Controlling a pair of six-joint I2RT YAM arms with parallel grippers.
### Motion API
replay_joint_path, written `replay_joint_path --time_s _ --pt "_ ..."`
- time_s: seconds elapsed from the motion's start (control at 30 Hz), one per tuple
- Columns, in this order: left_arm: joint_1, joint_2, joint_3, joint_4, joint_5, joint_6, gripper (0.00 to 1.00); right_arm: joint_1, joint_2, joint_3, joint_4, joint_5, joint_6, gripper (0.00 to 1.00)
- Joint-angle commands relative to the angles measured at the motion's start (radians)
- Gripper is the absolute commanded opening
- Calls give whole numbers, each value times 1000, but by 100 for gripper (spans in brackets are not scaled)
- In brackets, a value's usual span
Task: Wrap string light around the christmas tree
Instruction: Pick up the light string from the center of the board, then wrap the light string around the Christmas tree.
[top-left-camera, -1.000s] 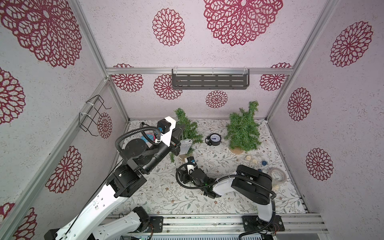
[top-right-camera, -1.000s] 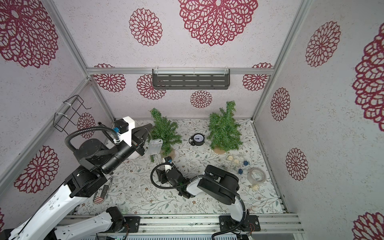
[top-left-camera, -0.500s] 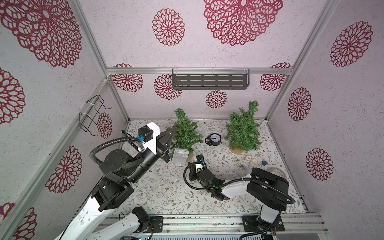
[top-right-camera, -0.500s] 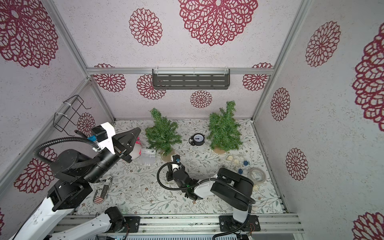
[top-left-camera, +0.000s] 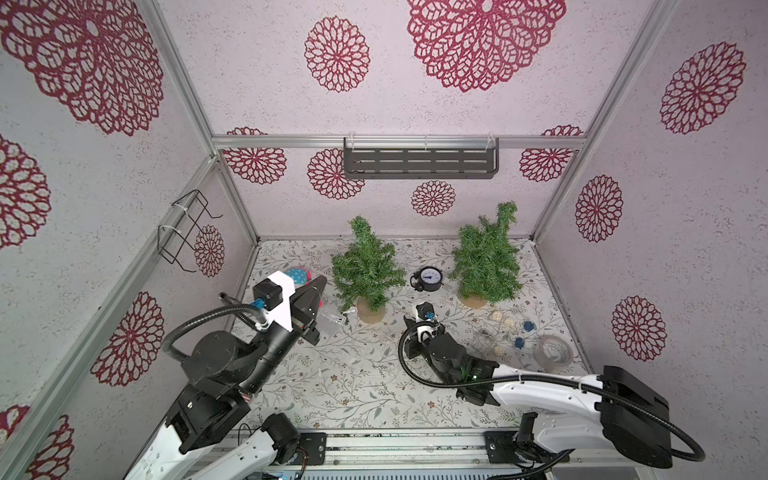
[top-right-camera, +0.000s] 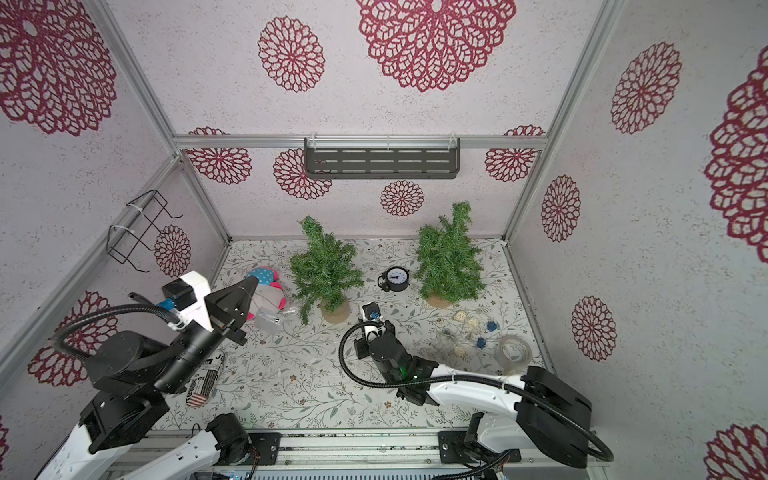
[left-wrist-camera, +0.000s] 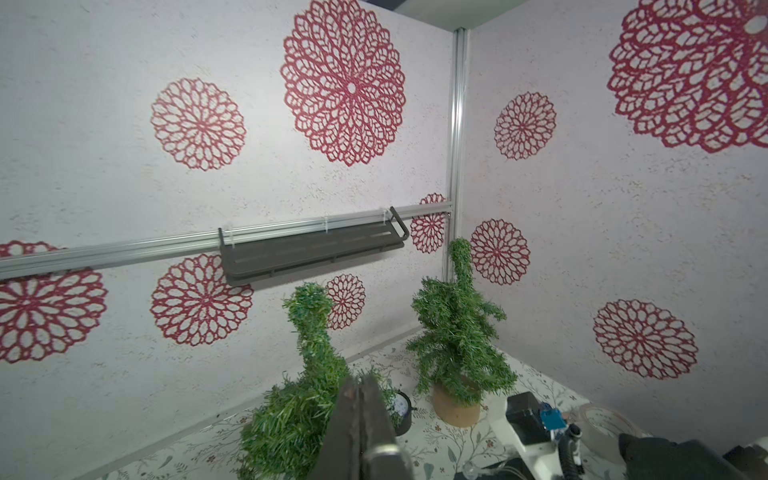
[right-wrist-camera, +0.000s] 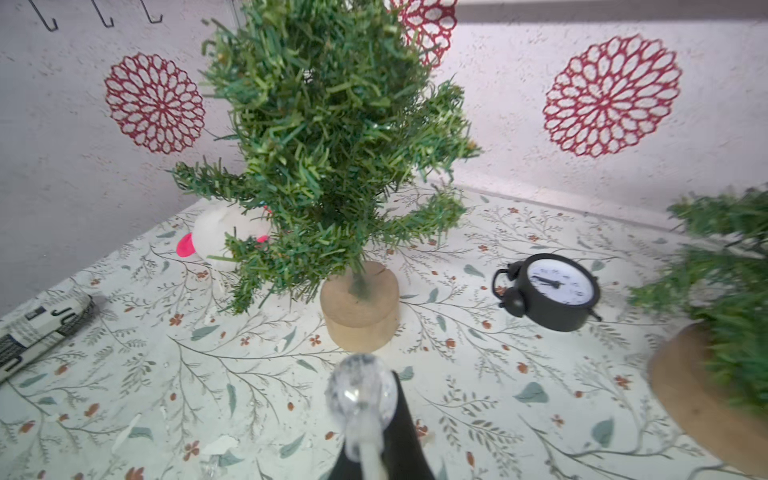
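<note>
Two small green christmas trees on wooden bases stand at the back, one left and one right. My left gripper is raised left of the left tree and shut on the string light's thin wire. The clear battery box hangs below it, well above the table. My right gripper is low, just in front of the left tree's base, and shut on a clear bulb of the string light. More clear bulbs lie on the table to the right.
A black alarm clock sits between the trees. A plush toy lies left of the left tree and a printed roll under my left arm. Small balls and a tape roll lie at right. A grey shelf hangs on the back wall.
My left arm swung left, away from the left tree, carrying the wire and battery box. My right gripper moved up and to the right and went from partly open to shut on a bulb.
</note>
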Motion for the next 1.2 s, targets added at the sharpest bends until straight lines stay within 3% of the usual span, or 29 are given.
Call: replay_joint_path --time_s 0.0,0.3,0.4,0.6,1.17 --pt "6 -25 -58 -25 -101 7 1 -11 -72 95 -129 48 -152 4" --pt "9 -19 -172 97 -242 24 1 -81 -71 353 -312 -1 -338 4" --pt "21 -21 -205 161 -296 50 1 -144 -50 417 -318 -71 -368 3" --pt "87 47 -165 180 -240 48 1 -249 30 583 -326 -178 -387 3" --pt "363 283 6 279 -155 -67 0 -393 633 1568 -609 -394 -545 0"
